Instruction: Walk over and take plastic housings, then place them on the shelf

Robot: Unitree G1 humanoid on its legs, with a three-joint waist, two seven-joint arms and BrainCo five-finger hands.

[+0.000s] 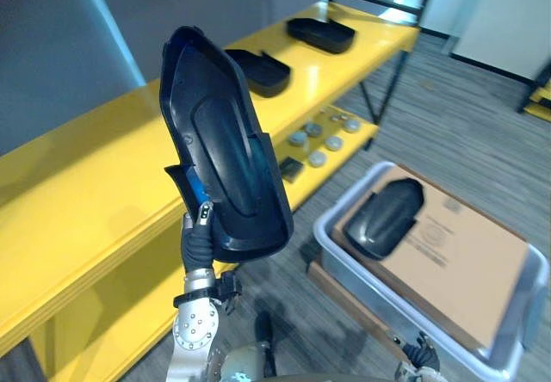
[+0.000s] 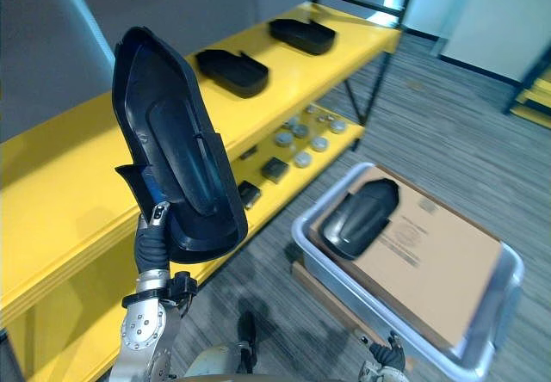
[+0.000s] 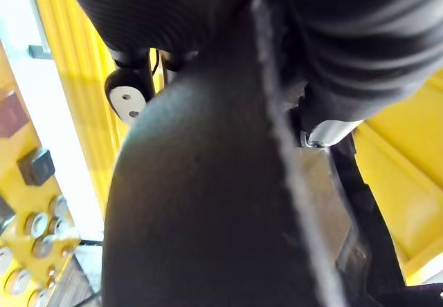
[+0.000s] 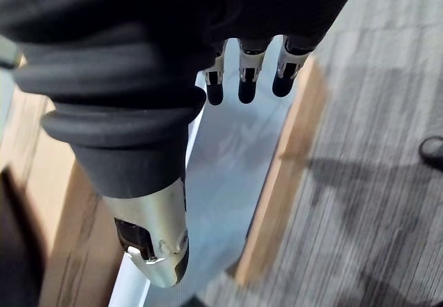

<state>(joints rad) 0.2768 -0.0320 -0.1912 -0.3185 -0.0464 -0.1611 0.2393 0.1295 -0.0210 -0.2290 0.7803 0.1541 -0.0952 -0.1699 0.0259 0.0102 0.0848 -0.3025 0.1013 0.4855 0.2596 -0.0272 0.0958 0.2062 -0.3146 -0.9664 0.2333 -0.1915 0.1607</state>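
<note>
Now: left hand (image 1: 200, 225) clenched round the bottom edge of the held housing (image 1: 225, 141), which stands upright at centre-left of the frame before the yellow shelf (image 1: 77, 184). On the shelf top, upper centre, lie the second housing (image 1: 258, 70) and third housing (image 1: 320, 33). At lower right, the fourth housing (image 1: 386, 217) rests on cardboard (image 1: 456, 261) in the grey bin (image 1: 344, 257). Above the bin's edge, right hand (image 4: 242, 72) is relaxed and empty.

shelf (image 1: 86, 175) stands left of the bin (image 1: 366, 289), which holds cardboard (image 1: 465, 261) under a housing (image 1: 385, 218).

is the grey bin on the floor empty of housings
No, one black housing lies on the cardboard inside the grey bin.
</note>
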